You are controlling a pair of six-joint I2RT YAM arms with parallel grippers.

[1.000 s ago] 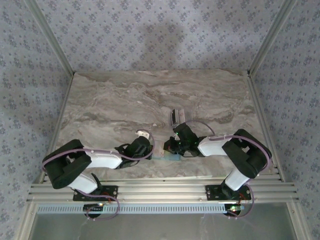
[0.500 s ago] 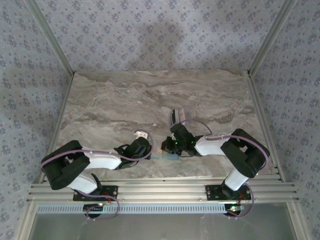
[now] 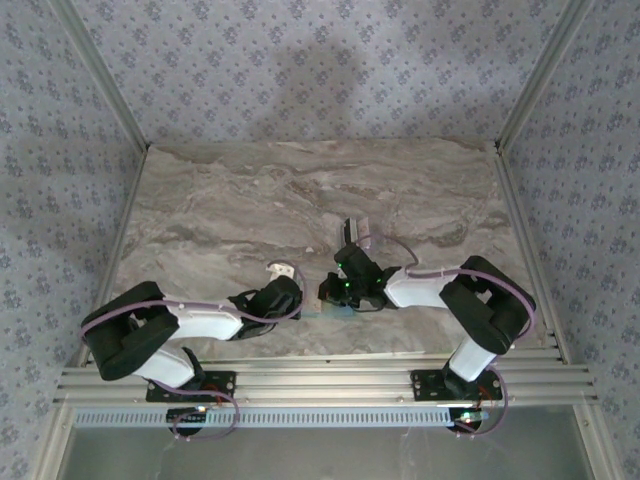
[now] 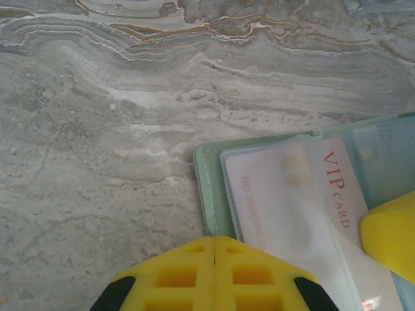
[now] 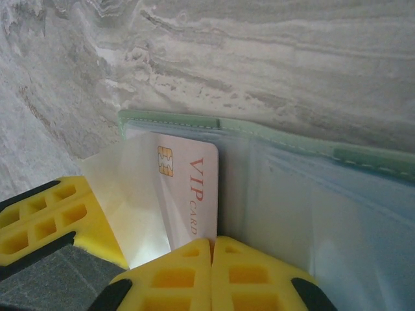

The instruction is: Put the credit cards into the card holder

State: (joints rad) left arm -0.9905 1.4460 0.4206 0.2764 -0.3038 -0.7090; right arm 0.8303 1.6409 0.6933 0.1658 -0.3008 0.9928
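Soft, even light fills the overhead view; a broad dim shadow lies on the back wall (image 3: 330, 70). Wrist views are bright, blurred nearest the lens, with milky glare on the clear sleeves of the card holder (image 5: 175, 118).

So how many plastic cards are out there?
2 visible: a white VIP card tucked in the sage-green wallet, and a silvery-grey card farther back on the marble table; that one may be a stack.

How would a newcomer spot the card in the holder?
On the marble table, near its front edge, lies the open sage-green card holder. Partly under its clear sleeve sits a white card; its gold chip and red VIP CARD lettering mark it out.
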